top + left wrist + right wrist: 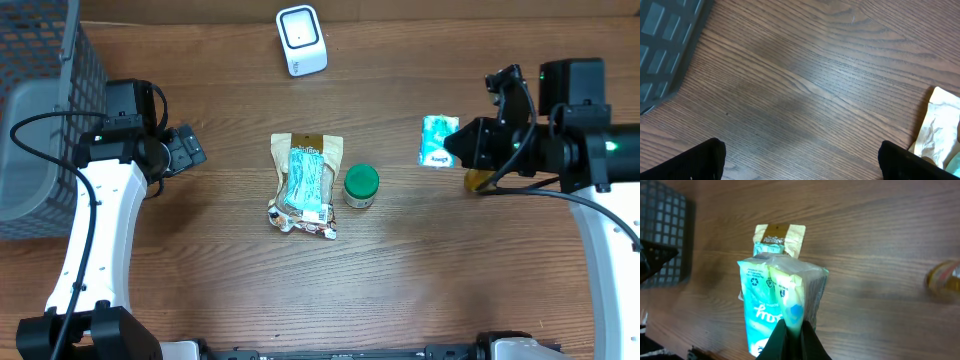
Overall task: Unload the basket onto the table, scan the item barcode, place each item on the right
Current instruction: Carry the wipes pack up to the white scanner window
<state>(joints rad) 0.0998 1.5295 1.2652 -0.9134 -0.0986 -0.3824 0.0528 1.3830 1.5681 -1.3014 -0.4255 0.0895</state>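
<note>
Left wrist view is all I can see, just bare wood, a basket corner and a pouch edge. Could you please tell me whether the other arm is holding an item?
Observer: Yes, the right pincer is shut on a teal and white packet and holds it above the table.
Operator: Thank you. And what is there to scan it with, please?
Observer: A white scanner stands near the table's far edge, to the left of the held packet.
</note>
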